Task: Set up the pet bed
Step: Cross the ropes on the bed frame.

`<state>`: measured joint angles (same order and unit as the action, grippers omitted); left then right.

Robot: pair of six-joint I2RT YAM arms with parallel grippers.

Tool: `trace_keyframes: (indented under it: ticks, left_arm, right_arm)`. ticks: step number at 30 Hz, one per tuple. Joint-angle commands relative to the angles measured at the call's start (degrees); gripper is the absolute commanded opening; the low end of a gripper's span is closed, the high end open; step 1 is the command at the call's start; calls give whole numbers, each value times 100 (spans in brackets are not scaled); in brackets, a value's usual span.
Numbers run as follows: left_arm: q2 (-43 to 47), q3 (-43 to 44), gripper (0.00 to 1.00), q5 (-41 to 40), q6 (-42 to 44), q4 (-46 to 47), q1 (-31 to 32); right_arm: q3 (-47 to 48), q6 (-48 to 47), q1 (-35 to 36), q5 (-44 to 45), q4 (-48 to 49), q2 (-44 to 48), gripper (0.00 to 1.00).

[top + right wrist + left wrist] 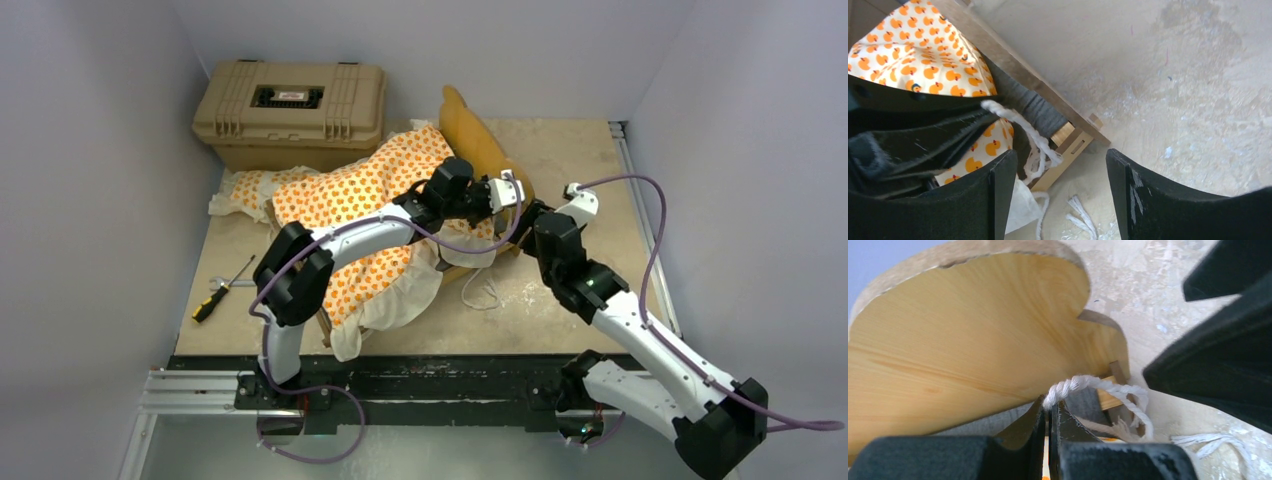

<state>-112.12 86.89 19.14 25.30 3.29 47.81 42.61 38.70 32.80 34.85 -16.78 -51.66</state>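
Observation:
The pet bed's light-wood headboard (468, 128) stands at the back centre, and it fills the left wrist view (973, 340). The orange-patterned mattress (360, 190) with white ruffles lies draped over the frame and down toward the near edge. My left gripper (518, 200) is shut on a white rope (1073, 386) by the frame's corner. My right gripper (538, 215) is open and empty just beside it, above the frame's wooden corner (1070, 145) and the rope (1020, 122). The mattress also shows in the right wrist view (913, 55). I cannot make out the pillow for sure.
A tan hard case (290, 105) stands at the back left. A screwdriver (222, 291) and a small wrench lie at the left. A loose white rope end (482, 290) lies on the table by the frame. Walls enclose the table on three sides.

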Motion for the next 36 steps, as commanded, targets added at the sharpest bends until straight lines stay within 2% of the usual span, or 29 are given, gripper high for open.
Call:
trace_keyframes:
  ticks: [1,4,11,16,22,26,30,36]
  left_arm:
    - [-21,294,0,-475,12,10,-58]
    - [-21,317,0,-669,-24,-38,-111]
    - [1,267,0,-282,-139,-93,-124]
    - [-12,232,0,-204,-206,-92,-129]
    - [-2,207,0,-228,-200,-75,-131]
    - [-10,188,0,-337,-200,-50,-130]
    - [29,153,0,-540,-223,-48,-201]
    - [41,144,0,-298,-388,-27,-261]
  right_arm:
    - [-141,683,-186,-409,-187,-168,72]
    - [-253,863,-348,-728,-161,-251,75]
    - [-589,1226,-362,-710,25,-382,76]
    - [-865,1232,-366,-836,704,-404,77]
    - [-1010,1267,-362,-643,1152,-593,77]
    - [-1010,1475,-366,-396,1111,-700,77]
    - [-1149,1430,-362,-342,1312,-583,78]
    - [-1279,1091,-362,-589,1647,-415,79]
